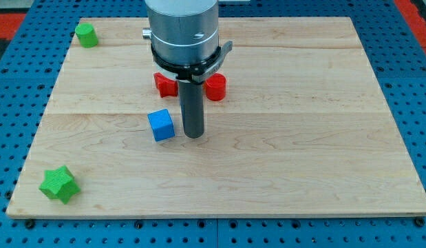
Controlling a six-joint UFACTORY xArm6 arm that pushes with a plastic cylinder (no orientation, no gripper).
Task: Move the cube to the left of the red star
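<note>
A blue cube [161, 125] sits on the wooden board a little left of centre. My tip [193, 136] rests on the board just to the cube's right, a small gap apart. A red star [165, 84] lies above the cube toward the view's top, partly hidden behind the arm's body. A red cylinder [215, 87] stands to the right of the star, on the other side of the rod.
A green cylinder [87, 34] stands at the board's top left corner. A green star [59, 184] lies near the bottom left corner. The board [302, 138] rests on a blue perforated table.
</note>
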